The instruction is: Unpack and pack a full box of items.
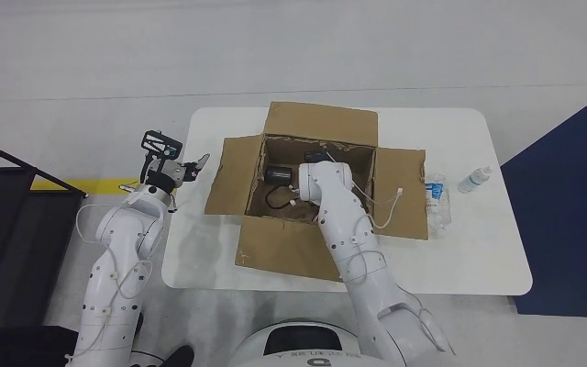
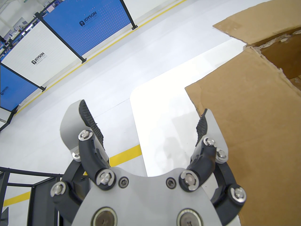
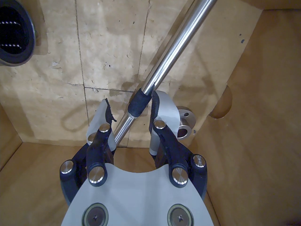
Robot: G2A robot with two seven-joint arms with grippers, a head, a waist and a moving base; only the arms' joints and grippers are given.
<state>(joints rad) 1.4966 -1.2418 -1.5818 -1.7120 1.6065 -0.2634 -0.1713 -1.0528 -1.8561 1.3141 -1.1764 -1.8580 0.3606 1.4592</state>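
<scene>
Steel tube (image 3: 178, 41) end hidden behind right end effector (image 3: 131, 100).

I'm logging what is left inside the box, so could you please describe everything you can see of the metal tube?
The tube is a straight, polished pipe, seemingly steel, with a black textured sleeve around it partway along. It lies slantwise on the box bottom, its far end towards a corner. The open right tool straddles the sleeve: one finger seems to touch it, the other stands clear.
</scene>
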